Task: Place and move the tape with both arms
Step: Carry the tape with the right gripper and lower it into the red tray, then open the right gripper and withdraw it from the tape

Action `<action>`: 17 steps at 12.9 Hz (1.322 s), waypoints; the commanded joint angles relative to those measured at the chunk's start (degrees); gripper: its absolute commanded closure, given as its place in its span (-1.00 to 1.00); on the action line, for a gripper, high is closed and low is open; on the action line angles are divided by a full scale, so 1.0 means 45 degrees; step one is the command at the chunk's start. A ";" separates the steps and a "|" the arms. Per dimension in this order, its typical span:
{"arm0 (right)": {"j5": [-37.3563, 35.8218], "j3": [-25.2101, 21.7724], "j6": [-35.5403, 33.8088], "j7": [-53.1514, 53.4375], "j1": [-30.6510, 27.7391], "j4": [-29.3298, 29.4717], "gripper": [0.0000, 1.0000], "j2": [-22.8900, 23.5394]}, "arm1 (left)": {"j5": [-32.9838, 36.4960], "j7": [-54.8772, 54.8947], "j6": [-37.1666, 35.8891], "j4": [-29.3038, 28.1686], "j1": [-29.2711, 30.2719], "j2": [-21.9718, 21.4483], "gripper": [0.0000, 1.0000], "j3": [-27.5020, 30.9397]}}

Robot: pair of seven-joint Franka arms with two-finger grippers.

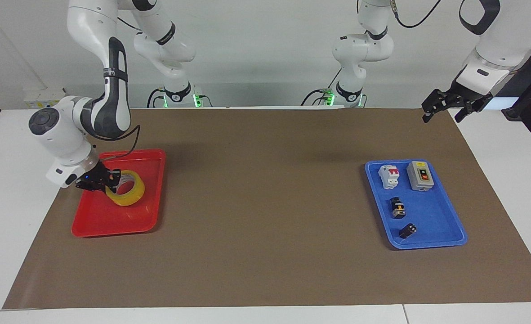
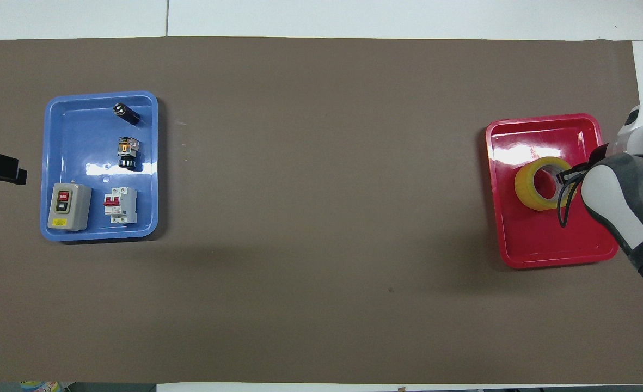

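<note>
— Right end effector [image 1: 108, 178]: what is gripped by it, and where?

— The roll of yellow packing tape [image 1: 126, 193] is held by its wall, one finger inside the ring and one outside. The roll is kept low over the red tray [image 1: 112, 225], slightly tilted; whether the tray floor is already touched cannot be told. In the overhead view the tape [image 2: 539, 190] is seen inside the red tray [image 2: 550, 256], about the middle.

— Why is it held that way?

— A wall grip is judged to suit a ring shape, and the low height suggests a release meant to be made without a drop or a roll.

— And the left end effector [image 1: 443, 108]?

— It is kept waiting, raised over the corner of the brown mat [image 1: 265, 270] at about 2 o'clock of the facing view, with fingers spread apart and nothing held. The blue tray [image 1: 431, 243] with its circuit breaker [image 1: 390, 175], grey switch box [image 1: 420, 175] and two small black parts is left untouched on the tabletop [image 1: 4, 180].
</note>
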 commanded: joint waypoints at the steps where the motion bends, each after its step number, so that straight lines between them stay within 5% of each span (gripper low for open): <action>1: 0.0020 0.0213 0.0821 -0.0539 -0.0298 -0.0920 1.00 -0.0537 | 0.0250 -0.0171 0.0039 -0.0267 -0.0060 -0.0283 -1.00 -0.0042; 2: 0.0000 0.0213 0.0843 -0.0560 -0.0298 -0.0921 1.00 -0.0518 | 0.0250 -0.0171 0.0039 -0.0267 -0.0002 -0.0302 -1.00 -0.0042; 3: 0.0000 0.0213 0.0824 -0.0560 -0.0298 -0.0921 0.77 -0.0517 | 0.0250 -0.0171 0.0058 -0.0267 0.0037 -0.0302 -1.00 -0.0022; 4: 0.0000 0.0213 0.0785 -0.0560 -0.0318 -0.0882 -0.73 -0.0517 | 0.0250 -0.0171 0.0039 -0.0267 0.0057 -0.0302 -1.00 -0.0022; 5: 0.0000 0.0213 0.0591 -0.0579 -0.0318 -0.0688 -1.00 -0.0517 | 0.0250 -0.0171 0.0039 -0.0267 0.0057 -0.0302 -1.00 -0.0022; 17: 0.0018 0.0409 -0.8486 0.1490 0.0658 0.6183 -1.00 -0.1727 | 0.0250 -0.0171 0.0039 -0.0267 0.0037 -0.0302 -1.00 -0.0042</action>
